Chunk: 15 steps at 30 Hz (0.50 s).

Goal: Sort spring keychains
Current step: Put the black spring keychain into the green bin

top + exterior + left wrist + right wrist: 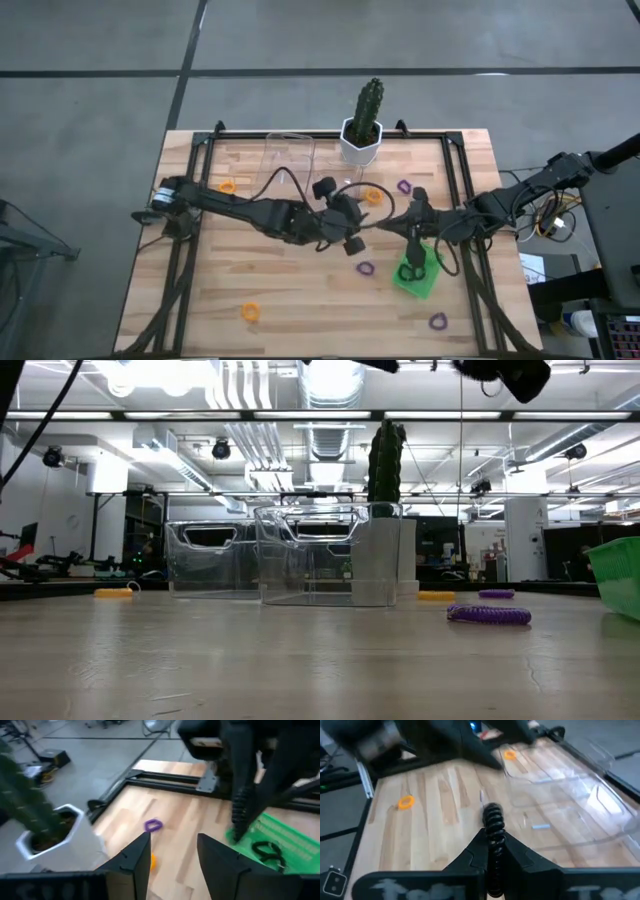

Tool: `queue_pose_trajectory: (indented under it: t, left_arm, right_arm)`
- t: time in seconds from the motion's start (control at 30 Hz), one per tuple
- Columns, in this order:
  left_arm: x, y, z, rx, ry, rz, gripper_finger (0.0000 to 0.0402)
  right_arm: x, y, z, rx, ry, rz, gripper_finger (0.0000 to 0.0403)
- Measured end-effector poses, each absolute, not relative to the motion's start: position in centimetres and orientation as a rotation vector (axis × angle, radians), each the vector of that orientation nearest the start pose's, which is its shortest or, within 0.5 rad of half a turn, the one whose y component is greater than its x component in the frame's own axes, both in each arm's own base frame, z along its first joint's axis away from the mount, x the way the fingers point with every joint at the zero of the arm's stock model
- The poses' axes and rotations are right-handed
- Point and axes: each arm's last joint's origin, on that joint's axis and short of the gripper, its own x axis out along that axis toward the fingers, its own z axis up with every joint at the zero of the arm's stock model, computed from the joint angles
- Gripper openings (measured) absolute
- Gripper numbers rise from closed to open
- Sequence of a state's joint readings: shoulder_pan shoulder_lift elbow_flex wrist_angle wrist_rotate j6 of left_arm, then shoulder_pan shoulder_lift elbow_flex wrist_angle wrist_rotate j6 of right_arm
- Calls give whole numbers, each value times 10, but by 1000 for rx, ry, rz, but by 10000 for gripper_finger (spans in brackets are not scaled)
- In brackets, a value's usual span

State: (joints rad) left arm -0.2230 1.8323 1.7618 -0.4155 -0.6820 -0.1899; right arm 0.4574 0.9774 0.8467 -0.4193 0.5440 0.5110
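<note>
Above the green tray [427, 285], the right gripper [492, 851] hangs with its fingers clamped on a black spring keychain [493, 822]. Two more black keychains [414, 267] lie in that tray. Near the table's middle, the left gripper [170, 857] hovers with jaws apart, holding nothing, near the orange keychain [372, 195].

keychains [415, 270] in tray [428, 284]

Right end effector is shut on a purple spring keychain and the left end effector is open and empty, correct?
Not quite. The spring keychain pinched in the right end effector is black, not purple, as the right wrist view shows. The left end effector is indeed open and empty.
</note>
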Motion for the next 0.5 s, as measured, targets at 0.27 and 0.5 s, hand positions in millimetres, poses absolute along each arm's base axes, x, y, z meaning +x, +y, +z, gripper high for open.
queue_pose_trajectory:
  t: [0.27, 0.5]
  left_arm:
    - [379, -69, 375, 36, 479, 531, 153]
    - [348, -60, 365, 60, 647, 713, 153]
  right_arm:
    - [176, 76, 308, 337, 502, -12, 18]
    - [161, 86, 323, 488, 572, 514, 18]
